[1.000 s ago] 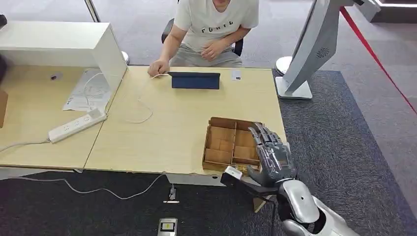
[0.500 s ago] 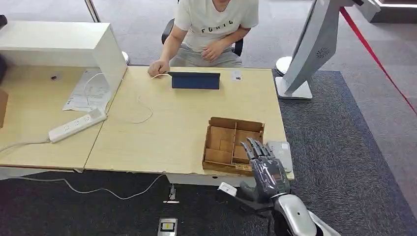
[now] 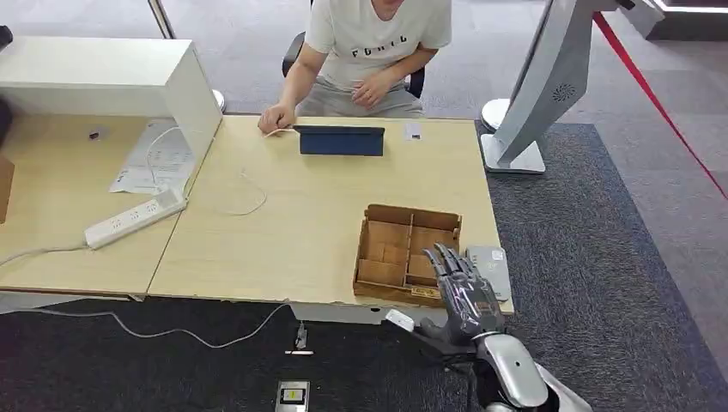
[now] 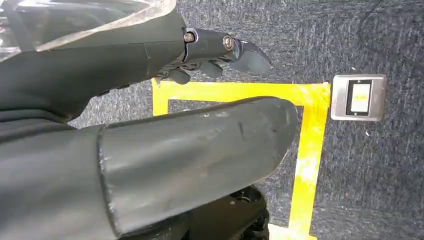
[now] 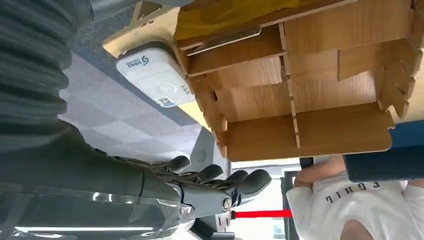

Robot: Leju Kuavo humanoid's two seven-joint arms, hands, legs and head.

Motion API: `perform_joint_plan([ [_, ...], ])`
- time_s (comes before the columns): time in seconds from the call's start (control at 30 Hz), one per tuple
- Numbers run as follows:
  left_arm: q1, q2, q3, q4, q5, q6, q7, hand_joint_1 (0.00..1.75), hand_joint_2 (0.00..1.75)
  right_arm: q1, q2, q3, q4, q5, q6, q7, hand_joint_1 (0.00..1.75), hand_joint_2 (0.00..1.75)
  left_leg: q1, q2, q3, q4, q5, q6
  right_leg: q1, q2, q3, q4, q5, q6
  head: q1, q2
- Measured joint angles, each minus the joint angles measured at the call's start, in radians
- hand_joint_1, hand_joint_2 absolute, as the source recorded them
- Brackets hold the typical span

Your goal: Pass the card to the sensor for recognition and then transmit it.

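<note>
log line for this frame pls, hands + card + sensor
right hand: holds no card, off table's near edge | sensor: on table, right of wooden tray | left hand: over floor

The table (image 3: pixel 300 223) is pale matt wood laminate. The tray (image 3: pixel 409 254) is raw brown board, the reader (image 3: pixel 489 268) smooth grey plastic, the carpet (image 3: pixel 601 283) dark and rough, the fingers (image 3: pixel 455 266) glossy dark plastic.

The right hand (image 3: pixel 464 296) has come down a little by the wooden box (image 3: pixel 406 251) at the desk (image 3: pixel 292 223) edge. Now the grey sensor (image 3: pixel 488 268) shows. The hand is empty.
</note>
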Motion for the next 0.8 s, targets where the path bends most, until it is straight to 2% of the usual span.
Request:
perform_joint_plan([
  [0.8, -0.001, 0.008, 0.017, 0.000, -0.020, -0.003, -0.008, 0.00, 0.00, -0.042, 0.033, 0.024, 0.142, -0.042, -0.027, -0.022, 0.00, 1.75, 0.000, 0.000, 0.000, 0.000, 0.000, 0.000, 0.000, 0.000, 0.000, 0.000, 0.000, 0.000, 0.000, 0.000],
])
